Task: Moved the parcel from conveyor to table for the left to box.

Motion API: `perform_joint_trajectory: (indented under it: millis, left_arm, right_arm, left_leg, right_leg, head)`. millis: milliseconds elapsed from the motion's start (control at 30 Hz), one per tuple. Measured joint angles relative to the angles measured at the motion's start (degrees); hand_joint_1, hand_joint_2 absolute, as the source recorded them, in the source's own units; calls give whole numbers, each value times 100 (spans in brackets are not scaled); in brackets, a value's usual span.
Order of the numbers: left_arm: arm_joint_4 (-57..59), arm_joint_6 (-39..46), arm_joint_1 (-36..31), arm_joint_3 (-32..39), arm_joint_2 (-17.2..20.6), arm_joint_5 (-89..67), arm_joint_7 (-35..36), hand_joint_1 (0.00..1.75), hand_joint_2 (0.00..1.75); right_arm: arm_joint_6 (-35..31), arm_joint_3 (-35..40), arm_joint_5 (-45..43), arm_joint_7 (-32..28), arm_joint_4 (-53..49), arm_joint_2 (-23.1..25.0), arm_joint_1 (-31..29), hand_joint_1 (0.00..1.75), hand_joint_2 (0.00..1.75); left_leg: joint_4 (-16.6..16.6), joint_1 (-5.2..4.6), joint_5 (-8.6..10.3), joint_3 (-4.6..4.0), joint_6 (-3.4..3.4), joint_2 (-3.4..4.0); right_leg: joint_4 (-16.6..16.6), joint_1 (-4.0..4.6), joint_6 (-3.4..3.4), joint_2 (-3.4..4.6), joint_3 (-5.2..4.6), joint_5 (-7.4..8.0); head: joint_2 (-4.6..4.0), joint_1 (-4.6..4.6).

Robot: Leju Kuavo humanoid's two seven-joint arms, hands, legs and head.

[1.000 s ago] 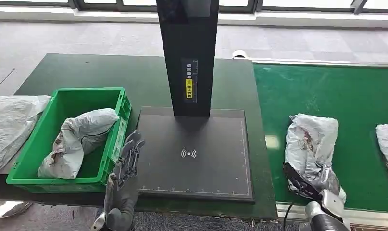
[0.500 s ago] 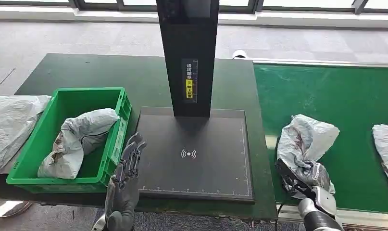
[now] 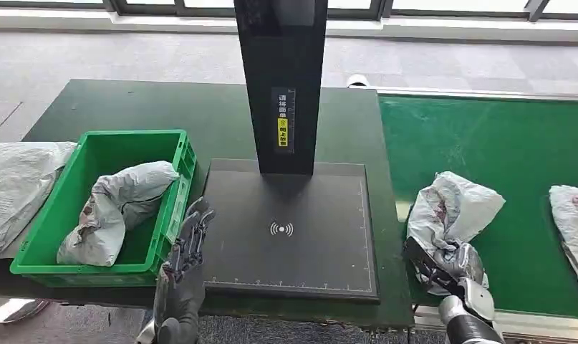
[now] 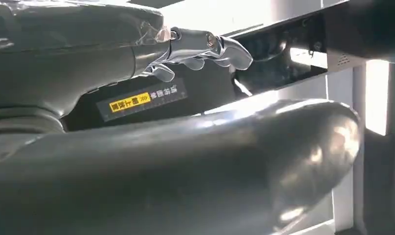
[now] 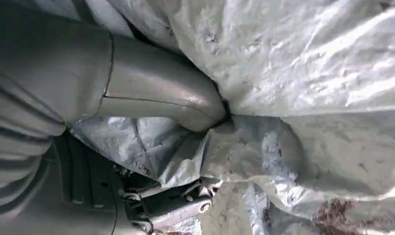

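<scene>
A crumpled grey plastic parcel lies on the green conveyor near its left edge, beside the table. My right hand grips the parcel's near end; the thumb presses into the wrinkled parcel in the right wrist view. My left hand hangs open at the table's front edge, between the green box and the black scan plate, holding nothing. In the left wrist view its fingers spread free in the air.
The green box holds another grey parcel. A further grey bag lies left of the box. A black post stands behind the scan plate. One more parcel lies at the conveyor's right edge.
My right hand has closed on the parcel and dragged it left towards the table, bunching it up. The far right parcel has also shifted left. My left hand has barely moved.
</scene>
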Motion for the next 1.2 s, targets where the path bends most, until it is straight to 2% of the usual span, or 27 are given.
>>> perform_joint_trajectory:
  millis: [67,167,267,300,367,467,633,733,833,1000,1200]
  left_arm:
    - [-44,62,39,2,-13,-39,0,0,0]
    - [-92,219,82,0,-24,-63,0,0,0]
    - [-129,425,122,-4,-28,-63,0,0,0]
    - [-140,551,132,-13,-28,-61,0,0,0]
    - [-149,771,133,-76,-22,-39,0,0,0]
    - [-149,822,137,-179,13,20,0,0,0]
    - [-142,413,110,-195,39,68,0,0,0]
    - [-131,256,94,-195,37,24,0,0,0]
    - [-131,164,88,-192,33,13,0,0,0]
    - [-111,-76,59,-186,33,42,0,0,0]
    - [55,-334,-139,-186,7,144,2,0,0]
  right_arm:
    - [-185,0,-154,-167,-40,48,5,175,175]
    - [-554,-31,-688,-784,-175,145,19,175,175]
    - [-799,-182,-1642,-1839,-449,267,45,175,175]
    - [-814,-266,-2302,-2497,-643,330,87,175,175]
    - [-790,-330,-3650,-3261,-1291,465,327,175,175]
    - [-988,45,-5048,-3456,-2779,632,981,175,175]
    - [-1063,954,-5091,-3509,-4943,827,2021,175,175]
    - [-862,1353,-5021,-3504,-5728,894,2401,175,175]
    - [-785,1664,-4916,-3498,-6164,916,2540,175,175]
    - [-177,2247,-4481,-3393,-6148,973,2510,175,175]
    - [119,3022,-4142,-3342,-4731,1148,2075,175,175]
  left_leg:
    - [0,0,0,-1,0,0]
    - [0,0,1,-5,0,0]
    - [0,0,2,-5,-1,-4]
    - [0,0,2,-6,-1,-8]
    - [0,0,2,-9,0,-25]
    - [0,0,2,-20,0,-51]
    - [-1,0,-15,-17,-2,-33]
    - [-2,0,-15,-20,-2,-34]
    - [-1,6,-14,-18,-1,-33]
    - [-1,6,-14,-14,-1,-30]
    - [-1,6,-7,-10,1,-28]
  right_leg:
    - [0,-1,0,0,-2,0]
    - [0,-1,0,0,-6,0]
    - [1,0,0,-2,-6,0]
    - [1,0,0,-5,-6,0]
    - [0,0,3,-20,-6,-5]
    - [1,-3,7,-47,-4,-17]
    - [1,-1,5,-28,-13,-24]
    - [1,-1,5,-30,-12,-29]
    - [1,-4,5,-27,-11,-29]
    - [1,-5,6,-24,-5,-27]
    - [2,-2,4,-27,-2,-25]
  head:
    - [0,0]
    - [0,0]
    - [0,0]
    - [-2,0]
    - [0,0]
    - [0,0]
    - [0,-2]
    - [0,-2]
    - [-2,-2]
    - [0,0]
    - [0,-2]
